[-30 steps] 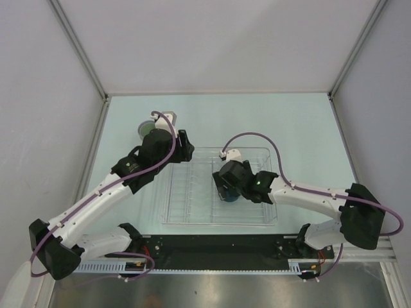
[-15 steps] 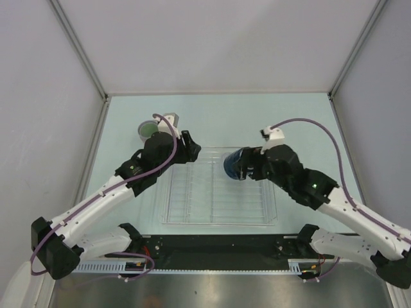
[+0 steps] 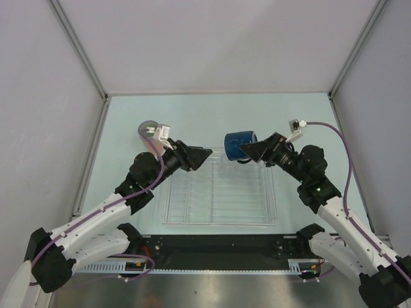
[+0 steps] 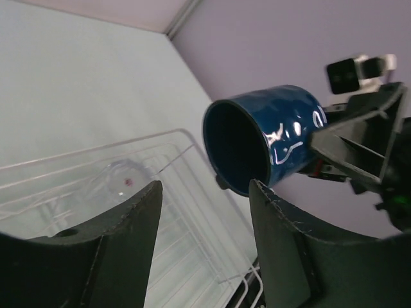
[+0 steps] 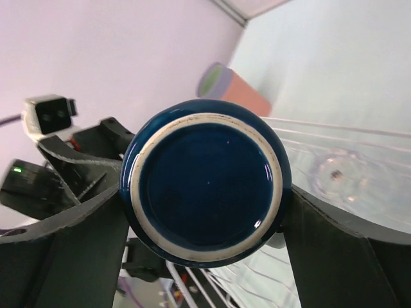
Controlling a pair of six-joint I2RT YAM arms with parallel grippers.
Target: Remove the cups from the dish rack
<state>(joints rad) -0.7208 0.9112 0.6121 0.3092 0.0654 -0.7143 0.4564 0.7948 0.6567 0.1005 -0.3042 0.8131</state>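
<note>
The left gripper point(image 3: 198, 156) hung with its jaws apart and empty above the far left part of the dish rack point(image 3: 218, 222), facing the blue mug point(image 3: 239, 146). The right gripper point(image 3: 255, 149) was clamped on that mug, holding it sideways above the rack's far edge.

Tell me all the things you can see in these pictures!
dark blue mug: one, dark blue, held sideways in the air over the rack's far edge
clear cup: one, see-through, inside the rack near its far wall
tumblers: one nested stack that looks like three, salmon-pink, lavender and pale green, on the table behind the rack's left end
dish rack: one, clear plastic, middle of the table
table: one, pale blue-green, under everything
left gripper: one, black, open and empty, facing the mug's mouth
right gripper: one, black, clamped on the mug
</note>
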